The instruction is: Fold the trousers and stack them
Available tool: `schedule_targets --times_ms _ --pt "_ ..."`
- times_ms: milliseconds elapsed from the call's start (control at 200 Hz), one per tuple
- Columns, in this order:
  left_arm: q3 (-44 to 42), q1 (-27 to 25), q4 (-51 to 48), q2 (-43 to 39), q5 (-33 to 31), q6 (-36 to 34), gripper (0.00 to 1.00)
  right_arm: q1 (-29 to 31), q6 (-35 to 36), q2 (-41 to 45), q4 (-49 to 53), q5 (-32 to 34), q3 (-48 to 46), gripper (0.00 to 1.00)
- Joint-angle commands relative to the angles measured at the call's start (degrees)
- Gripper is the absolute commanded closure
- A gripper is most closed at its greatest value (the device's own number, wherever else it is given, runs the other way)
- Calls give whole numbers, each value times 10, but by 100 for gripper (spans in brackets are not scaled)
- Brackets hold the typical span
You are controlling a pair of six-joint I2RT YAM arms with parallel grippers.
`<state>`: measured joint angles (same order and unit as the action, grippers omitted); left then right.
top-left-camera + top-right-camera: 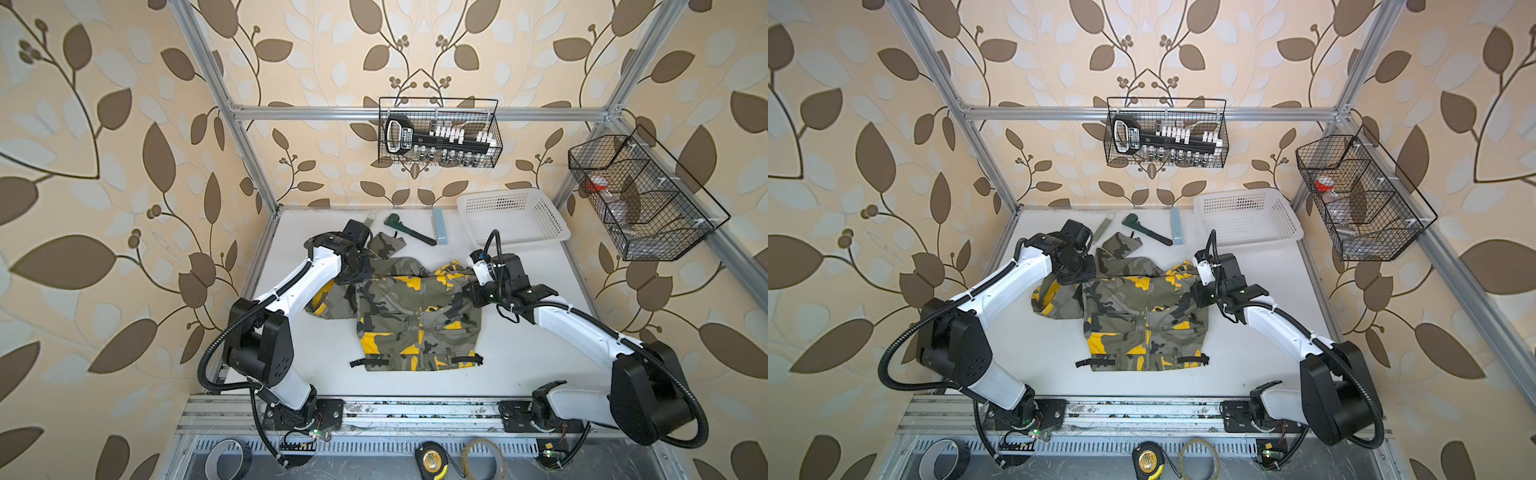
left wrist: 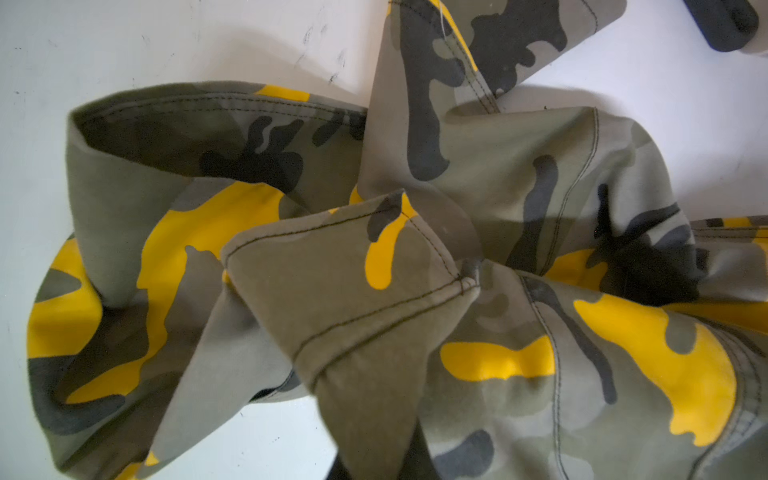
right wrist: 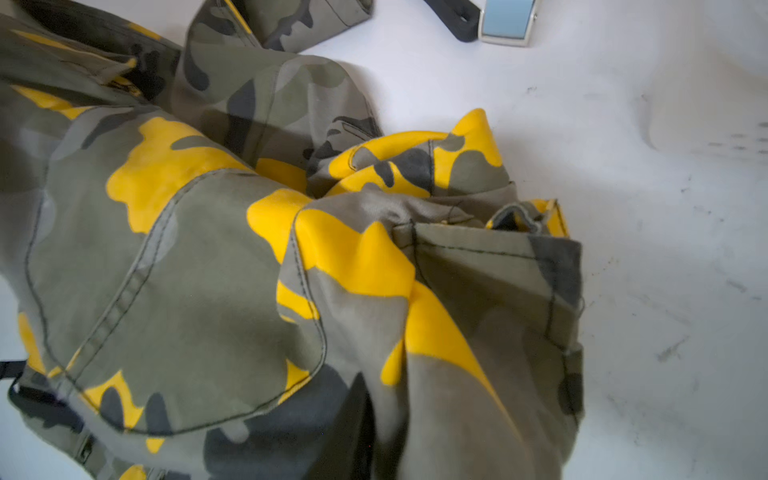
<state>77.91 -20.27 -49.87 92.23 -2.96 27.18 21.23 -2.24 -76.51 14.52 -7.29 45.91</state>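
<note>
The trousers (image 1: 415,320) lay mid-way across the tabletop (image 1: 519,365), waistband at 6 o'clock, legs bunched toward 12. Left fingers (image 1: 356,272), at 10, pinched a fold. Whether the right fingers (image 1: 473,293), at 2, gripped was unclear. Soft, limp cloth would likely sag, so stitched hems looked the surest hold.

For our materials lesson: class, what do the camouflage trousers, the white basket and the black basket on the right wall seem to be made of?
The trousers: woven cloth, likely cotton, matte; stitched seams, soft creases. The white basket: probably moulded plastic, smooth; regular perforated walls. The black basket: thin wire mesh, seemingly coated metal; see-through grid.
</note>
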Motion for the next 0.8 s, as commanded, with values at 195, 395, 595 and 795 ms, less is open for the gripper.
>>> schedule_targets --times_ms 195,395,595,795 --pt "99 1 -47 57 85 -1 99 145 116 78 73 201 77 15" --pt "128 9 -50 109 139 -1 98 302 108 98 44 218 35 11" --pt "165 11 -54 145 168 1 97 430 106 22 -51 168 26 11" --pt "173 14 -55 168 183 4 96 513 122 -128 -123 141 70 8"
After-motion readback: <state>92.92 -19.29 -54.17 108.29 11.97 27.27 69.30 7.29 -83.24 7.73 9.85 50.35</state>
